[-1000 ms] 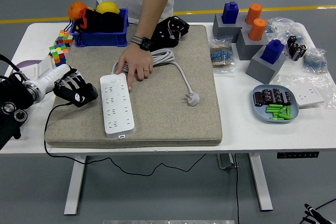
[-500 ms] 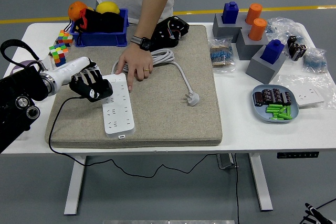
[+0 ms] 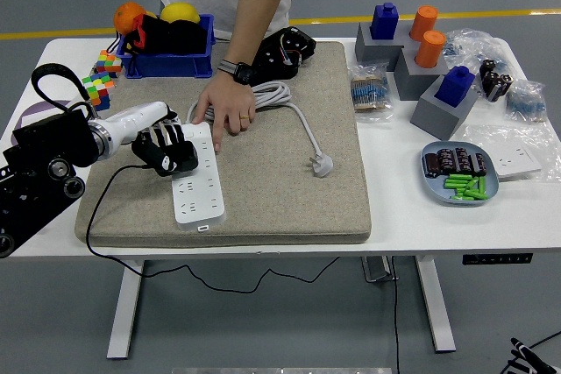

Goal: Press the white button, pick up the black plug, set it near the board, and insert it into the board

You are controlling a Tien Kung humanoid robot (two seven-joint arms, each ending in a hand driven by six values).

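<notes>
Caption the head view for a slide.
Left hand over the white power strip, which a person's hand steadies on the mat.

Blue bin [image 3: 166,63] with fruit at far left; two colour cubes [image 3: 98,85] beside it. Blue plate [image 3: 460,190] holds green cylinders [image 3: 465,186]. Grey blocks [image 3: 443,107] far right.

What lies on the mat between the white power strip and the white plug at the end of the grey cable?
In the head view, only bare mat lies between the power strip and the white plug; the grey cable curves past farther back.
</notes>
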